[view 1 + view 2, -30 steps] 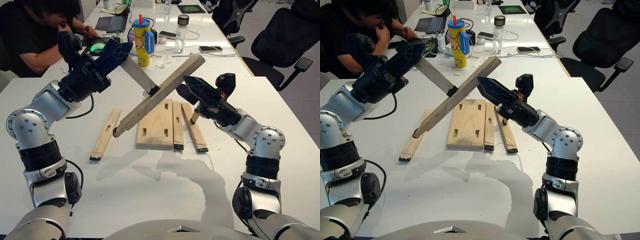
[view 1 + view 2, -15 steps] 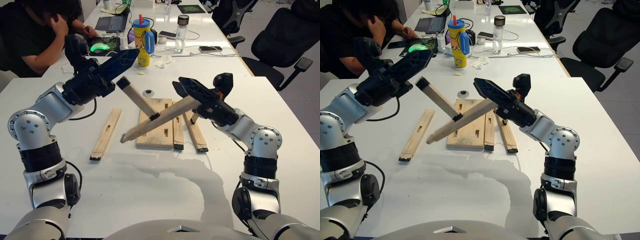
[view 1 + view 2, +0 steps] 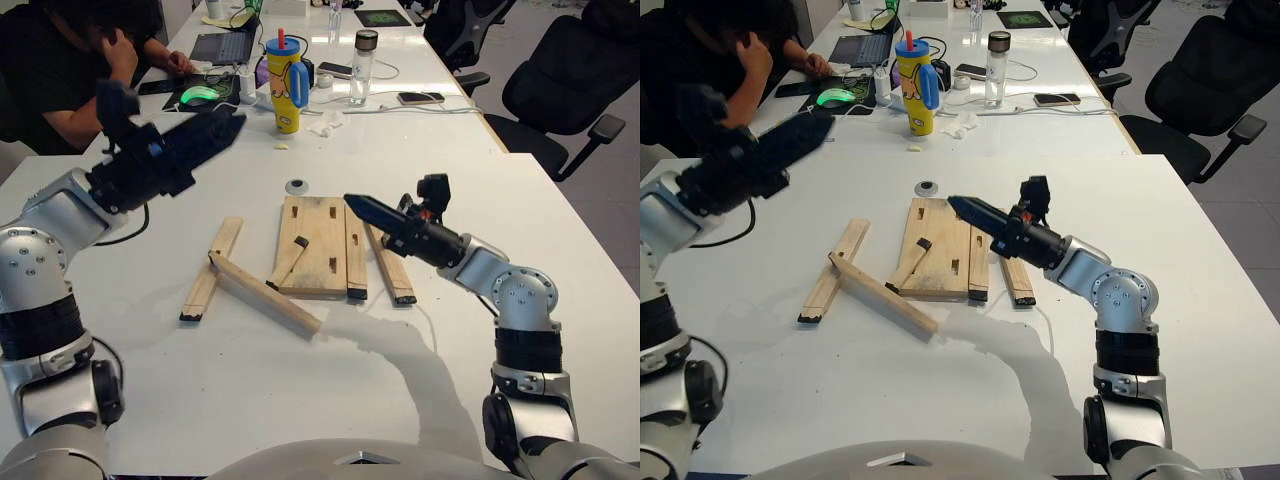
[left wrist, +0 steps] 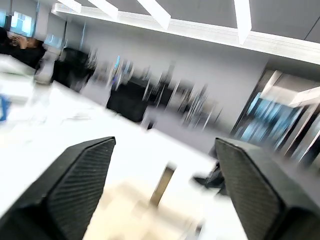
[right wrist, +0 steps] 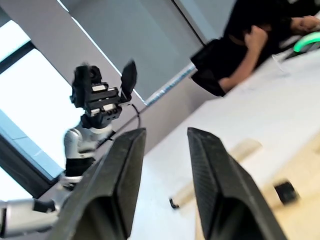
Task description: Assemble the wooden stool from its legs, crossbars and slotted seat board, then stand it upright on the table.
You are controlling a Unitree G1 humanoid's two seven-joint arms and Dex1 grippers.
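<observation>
Seat board (image 3: 318,245) far from table (image 3: 300,400) edges, leg (image 3: 265,292) beside

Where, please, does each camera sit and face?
Left eye view: head, facing down at the seat board on the table; both arms show.
Right eye view: beside it, same scene.
Left wrist view: past the open left pincer, across the table.
Right wrist view: past the right pincer toward the left pincer, also in both eyes.

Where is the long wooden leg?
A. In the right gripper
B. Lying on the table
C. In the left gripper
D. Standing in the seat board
B: the long leg lies flat on the table, and the left gripper and right gripper are open.
</observation>
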